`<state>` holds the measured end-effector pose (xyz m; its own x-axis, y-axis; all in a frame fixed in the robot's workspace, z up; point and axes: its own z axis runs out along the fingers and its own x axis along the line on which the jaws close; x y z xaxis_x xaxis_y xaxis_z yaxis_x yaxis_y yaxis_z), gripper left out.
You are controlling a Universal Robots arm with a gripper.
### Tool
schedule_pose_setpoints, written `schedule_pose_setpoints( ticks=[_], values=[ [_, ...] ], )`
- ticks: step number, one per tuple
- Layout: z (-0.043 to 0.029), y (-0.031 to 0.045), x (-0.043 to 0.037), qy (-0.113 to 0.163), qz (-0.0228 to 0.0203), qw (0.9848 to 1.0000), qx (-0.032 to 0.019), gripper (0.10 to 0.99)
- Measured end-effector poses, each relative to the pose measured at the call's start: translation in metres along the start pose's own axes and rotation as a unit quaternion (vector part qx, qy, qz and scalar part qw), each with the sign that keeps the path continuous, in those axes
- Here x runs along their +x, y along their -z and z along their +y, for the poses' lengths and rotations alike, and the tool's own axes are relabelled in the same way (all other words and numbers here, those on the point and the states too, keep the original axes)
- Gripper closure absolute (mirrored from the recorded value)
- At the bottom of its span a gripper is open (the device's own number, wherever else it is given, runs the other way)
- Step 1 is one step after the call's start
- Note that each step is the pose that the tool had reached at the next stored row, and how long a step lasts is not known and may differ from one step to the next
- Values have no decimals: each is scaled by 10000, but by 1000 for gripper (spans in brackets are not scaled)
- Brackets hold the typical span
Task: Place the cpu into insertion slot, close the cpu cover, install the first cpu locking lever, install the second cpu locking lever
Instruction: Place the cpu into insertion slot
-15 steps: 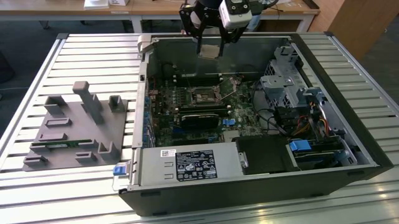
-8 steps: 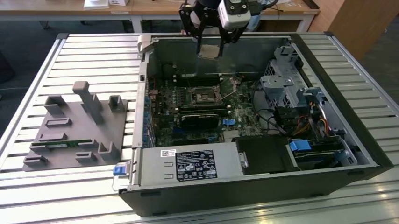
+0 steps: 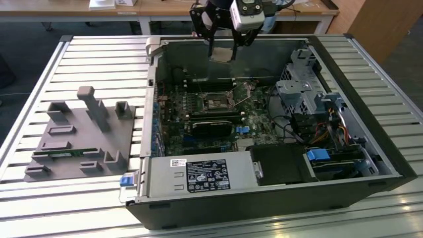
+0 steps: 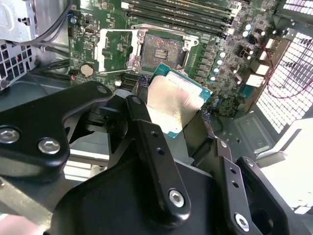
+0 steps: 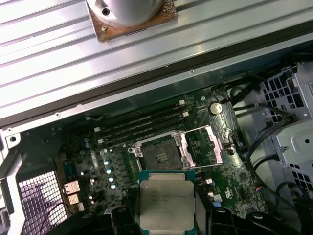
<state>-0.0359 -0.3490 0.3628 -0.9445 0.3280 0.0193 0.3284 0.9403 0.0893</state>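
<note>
My gripper hangs over the back of the open computer case and is shut on the cpu, a flat square chip with a pale silvery face. In both wrist views the cpu sits between the black fingers, above the green board and apart from it. The insertion slot lies bare below, a dark square socket with a metal rim. Beside it the cpu cover, a silvery frame, is flipped open.
The case lies open on a slatted metal table. A grey fixture block stands at the exterior view's left. Inside are a black finned block, a drive cage with cables and a labelled grey box.
</note>
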Motion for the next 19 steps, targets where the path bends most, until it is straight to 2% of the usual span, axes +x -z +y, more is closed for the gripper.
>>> schedule_pose_setpoints(
  ticks=[19],
  values=[
    [-2,0,6,-263,-24,9997,-5,549]
  ],
)
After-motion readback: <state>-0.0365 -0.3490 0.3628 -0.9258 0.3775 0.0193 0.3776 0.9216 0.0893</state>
